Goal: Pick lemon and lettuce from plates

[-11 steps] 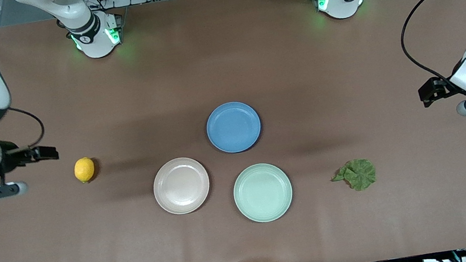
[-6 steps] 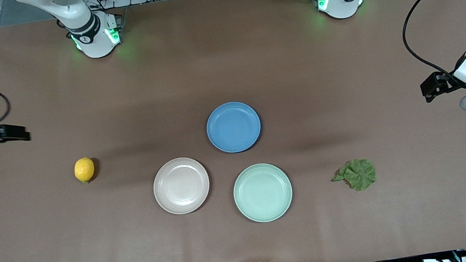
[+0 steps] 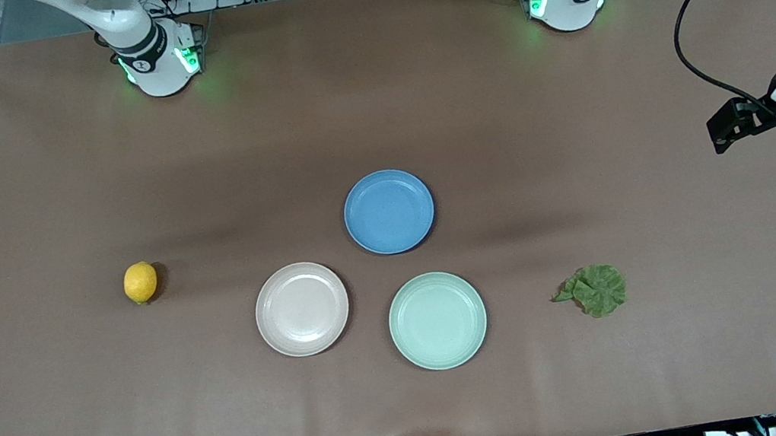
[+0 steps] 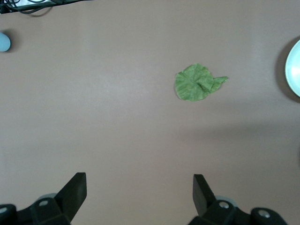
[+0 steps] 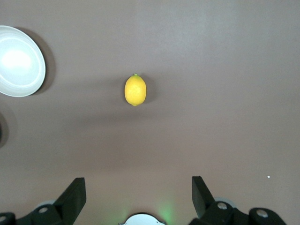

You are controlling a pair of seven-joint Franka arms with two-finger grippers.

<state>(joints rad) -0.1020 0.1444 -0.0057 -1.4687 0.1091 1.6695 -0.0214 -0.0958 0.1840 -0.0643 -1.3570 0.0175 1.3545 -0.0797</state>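
No legible labels. Lemon [image 3: 140,283] and lettuce [image 3: 593,289] lie on bare surface [image 3: 372,112], flanking empty beige plate [image 3: 302,309], green plate [image 3: 437,320], blue plate [image 3: 388,211]. Left gripper [image 4: 139,197] and right gripper [image 5: 138,197]: fingers wide apart, holding nothing.

The brown table [image 3: 370,97] carries the lemon [image 3: 140,283], lettuce [image 3: 596,290], and three bare plates [image 3: 302,309].

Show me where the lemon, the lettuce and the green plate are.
lemon [image 3: 140,283], front view, middle of the fruit.
lettuce [image 3: 597,290], front view, middle of the leaf.
green plate [image 3: 437,320], front view, bare middle of the plate.
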